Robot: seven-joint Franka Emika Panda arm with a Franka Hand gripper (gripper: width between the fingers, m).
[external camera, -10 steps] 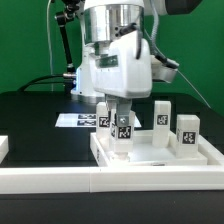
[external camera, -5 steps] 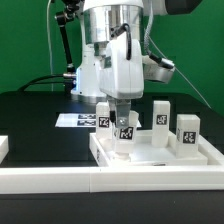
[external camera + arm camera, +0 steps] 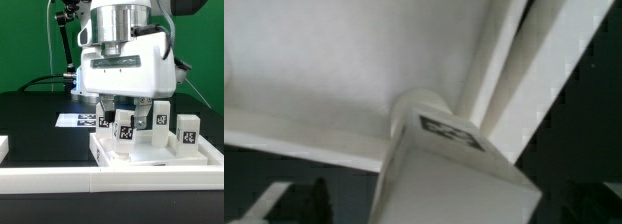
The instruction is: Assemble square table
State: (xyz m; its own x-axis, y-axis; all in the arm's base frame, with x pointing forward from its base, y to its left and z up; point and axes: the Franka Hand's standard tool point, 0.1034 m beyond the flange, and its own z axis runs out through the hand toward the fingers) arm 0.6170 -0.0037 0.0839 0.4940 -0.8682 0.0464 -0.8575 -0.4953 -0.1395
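Tabletop [image 3: 165,160], the white rimmed tray, lies at the table's near edge with four leg blocks upright on it. Over the front one hangs the claw [image 3: 124,106], fingers spread, pinching nothing; that leg [image 3: 124,133] stands free, presumably seated in its hole. Other legs [image 3: 187,130] wait toward the tray's far edge and at its near right corner.

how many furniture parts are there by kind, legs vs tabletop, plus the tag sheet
table legs standing upright on the tabletop: 4 — one, one beneath the fingers, one, one
square tabletop: 1
marker board: 1
total: 6
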